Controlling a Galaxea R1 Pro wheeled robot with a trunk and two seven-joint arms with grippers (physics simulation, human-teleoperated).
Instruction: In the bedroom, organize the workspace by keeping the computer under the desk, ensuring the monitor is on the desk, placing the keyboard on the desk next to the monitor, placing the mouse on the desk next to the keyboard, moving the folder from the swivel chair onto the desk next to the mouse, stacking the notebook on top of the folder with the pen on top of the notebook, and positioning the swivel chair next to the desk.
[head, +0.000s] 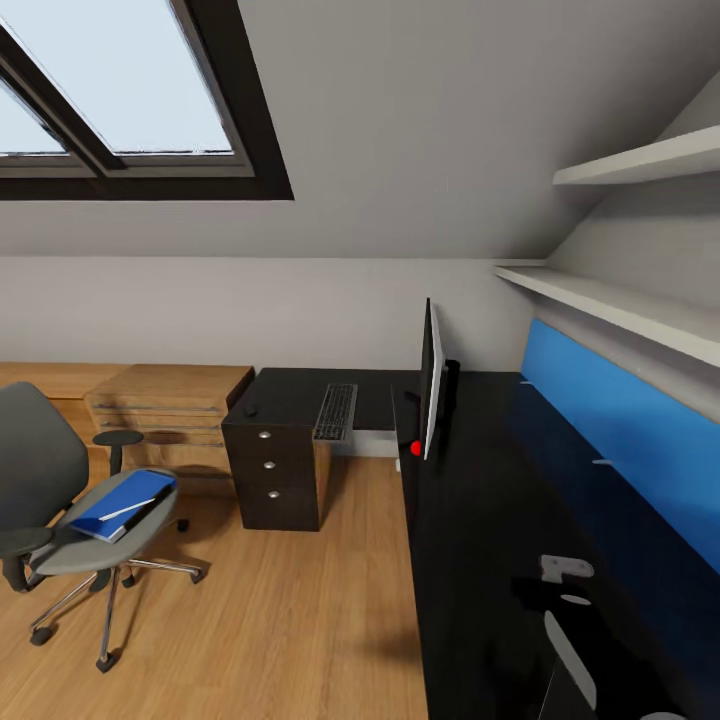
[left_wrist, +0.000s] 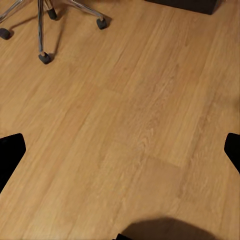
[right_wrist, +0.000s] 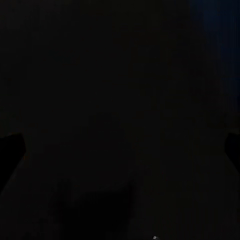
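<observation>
Head view puts the long arm of the black counter (head: 480, 560) closest to you, running from about 5 o'clock away toward 1 o'clock beside the blue wall panel (head: 630, 440). In the left wrist view, your left gripper (left_wrist: 120, 150) hangs over bare wood floor (left_wrist: 125, 125), its fingertips just dark corners at either edge, spread wide with nothing between them; the right wrist view is nearly black, seemingly over the dark counter, so you cannot tell whether that gripper is parted or what it holds. At 9 o'clock stands the swivel chair (head: 40, 470), well apart from the counter, with the folder (head: 122, 503) flat on its seat and the pen (head: 128, 509) lying on top; a grey edge under the folder may be the notebook, but it is too small to tell. Farther, at centre, the monitor (head: 431, 385) stands edge-on upon the counter, red dot low. Beyond it the keyboard (head: 336, 411) lies on the short arm above the drawer pedestal (head: 272, 475), with a small dark lump, probably the mouse (head: 250, 410), near it. The chair's load looks like your next job, since it keeps the stack off the counter.
</observation>
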